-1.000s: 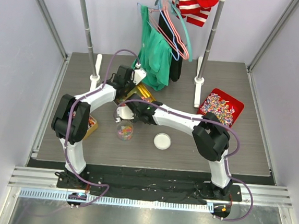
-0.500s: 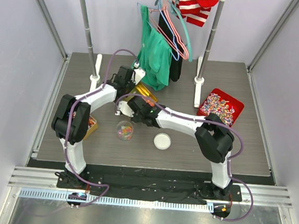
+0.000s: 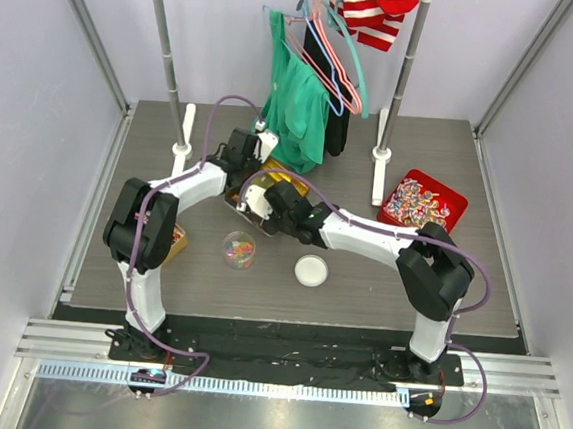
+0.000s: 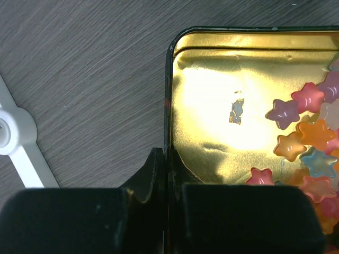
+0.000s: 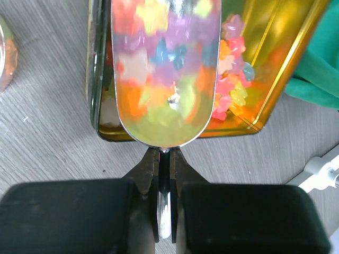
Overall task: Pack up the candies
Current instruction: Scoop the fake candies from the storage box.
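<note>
You have the left gripper (image 4: 168, 165) clamped on the rim of the open rectangular gold metal tin (image 4: 222, 106), one finger inside the wall and one outside, pinching it flat. I take that hold to be a brace, so the tin does not slide on the table while the other arm digs in it. The right gripper (image 5: 164, 159) is closed tight on the thin handle of a shiny, round-nosed metal scoop (image 5: 164, 74), whose bowl reaches out over the tin's near wall and above its contents. The bowl shows blurred patches of colour, and you cannot tell from here whether that is candy lying in it or only a reflection. The candies (image 4: 307, 132), small translucent star-shaped gummies in pink, purple, orange and blue, are heaped toward one end of the tin. The end under your left fingers is bare gold. More of them sit in the small clear round cup (image 3: 238, 249) on the side of the tin nearest the arm bases, and its flat white round lid (image 3: 311, 270) lies beside the cup, also on the tin's near side. The cup probably stands that close to keep each carry short. Judging by the open cup and loose lid, packing is only partly done.
</note>
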Motion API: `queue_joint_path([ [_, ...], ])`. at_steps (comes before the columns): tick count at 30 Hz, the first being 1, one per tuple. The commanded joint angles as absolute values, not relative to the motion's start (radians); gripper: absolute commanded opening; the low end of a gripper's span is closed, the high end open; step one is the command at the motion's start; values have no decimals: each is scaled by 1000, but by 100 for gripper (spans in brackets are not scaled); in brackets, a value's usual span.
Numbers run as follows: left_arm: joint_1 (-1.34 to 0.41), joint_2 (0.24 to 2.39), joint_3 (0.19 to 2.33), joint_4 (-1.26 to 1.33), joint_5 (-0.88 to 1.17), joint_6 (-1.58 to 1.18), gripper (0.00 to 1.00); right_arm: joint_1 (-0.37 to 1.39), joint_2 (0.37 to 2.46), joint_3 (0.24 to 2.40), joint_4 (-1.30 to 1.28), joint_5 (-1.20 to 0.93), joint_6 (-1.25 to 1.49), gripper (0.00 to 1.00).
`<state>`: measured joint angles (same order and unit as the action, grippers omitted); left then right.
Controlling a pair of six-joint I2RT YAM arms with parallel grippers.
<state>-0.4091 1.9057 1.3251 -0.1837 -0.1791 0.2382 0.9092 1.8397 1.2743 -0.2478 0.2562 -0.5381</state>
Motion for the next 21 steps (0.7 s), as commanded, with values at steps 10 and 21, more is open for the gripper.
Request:
queue_joint_path([
  [10, -335, 1956, 1370, -132, -181, 177, 0, 884, 1675, 1210, -224, 267, -595, 1],
  [21, -275, 1996, 1402, -161, -138, 124, 0, 983, 1579, 1189, -359, 411, -750, 1],
])
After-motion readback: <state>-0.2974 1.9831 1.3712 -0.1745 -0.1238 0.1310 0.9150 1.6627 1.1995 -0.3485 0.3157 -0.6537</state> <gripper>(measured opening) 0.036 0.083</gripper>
